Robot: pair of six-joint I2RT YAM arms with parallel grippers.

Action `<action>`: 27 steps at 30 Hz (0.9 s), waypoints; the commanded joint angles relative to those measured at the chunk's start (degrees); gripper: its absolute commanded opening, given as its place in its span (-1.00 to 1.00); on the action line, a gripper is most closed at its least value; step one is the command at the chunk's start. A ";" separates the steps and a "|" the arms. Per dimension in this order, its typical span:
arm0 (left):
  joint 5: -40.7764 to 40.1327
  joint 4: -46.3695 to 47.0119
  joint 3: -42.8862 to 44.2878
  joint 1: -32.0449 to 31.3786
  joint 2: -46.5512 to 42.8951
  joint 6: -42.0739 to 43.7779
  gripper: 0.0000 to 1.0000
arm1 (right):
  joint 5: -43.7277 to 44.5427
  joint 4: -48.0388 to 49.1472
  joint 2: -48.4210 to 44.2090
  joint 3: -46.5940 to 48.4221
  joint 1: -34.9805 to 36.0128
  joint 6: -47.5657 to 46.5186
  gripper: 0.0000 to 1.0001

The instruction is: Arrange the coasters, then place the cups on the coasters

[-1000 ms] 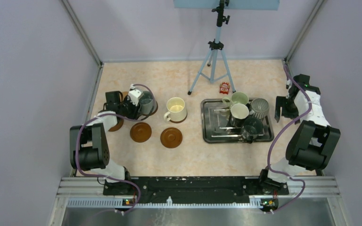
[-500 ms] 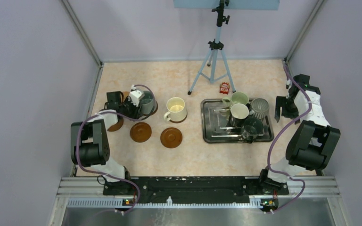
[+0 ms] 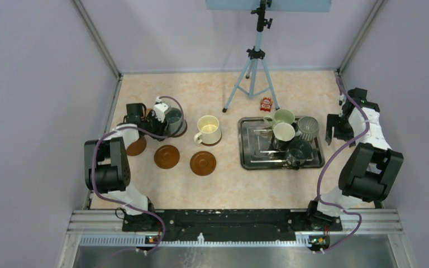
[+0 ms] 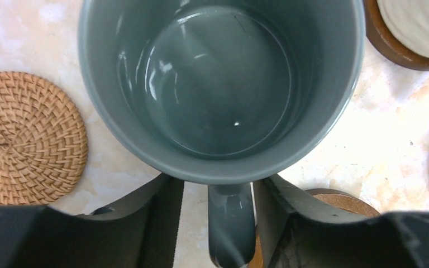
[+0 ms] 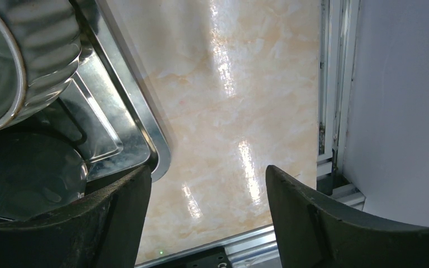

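A grey-blue cup stands at the back left, and in the top view a brown coaster's rim shows under it. My left gripper is open astride its handle, with a gap on the left side. A cream cup sits on another coaster. Two bare coasters lie nearer, and one is partly under my left arm. A woven coaster lies beside the cup. Pale green, ribbed grey, white and dark cups stand on the tray. My right gripper is open over bare table.
The steel tray sits right of centre, with its rim just left of my right fingers. A tripod stands at the back, with a small red packet by its foot. Walls close in on the left, right and back.
My left wrist has shifted slightly toward the back. The right arm has not moved.
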 commanded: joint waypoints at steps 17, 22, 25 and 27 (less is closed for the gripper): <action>-4.97 -28.42 16.44 0.31 1.23 11.22 0.30 | -2.90 -0.15 1.20 2.76 -0.30 0.50 0.48; -6.55 -26.14 15.95 0.29 2.63 9.55 0.07 | -3.05 -0.15 1.44 3.18 -0.32 0.50 0.48; -6.72 -25.07 15.72 0.22 3.98 8.26 -0.12 | -3.02 -0.33 1.77 3.79 -0.33 0.50 0.48; -6.80 -24.30 15.68 0.22 4.69 7.20 -0.18 | -2.96 -0.39 1.95 4.08 -0.31 0.49 0.48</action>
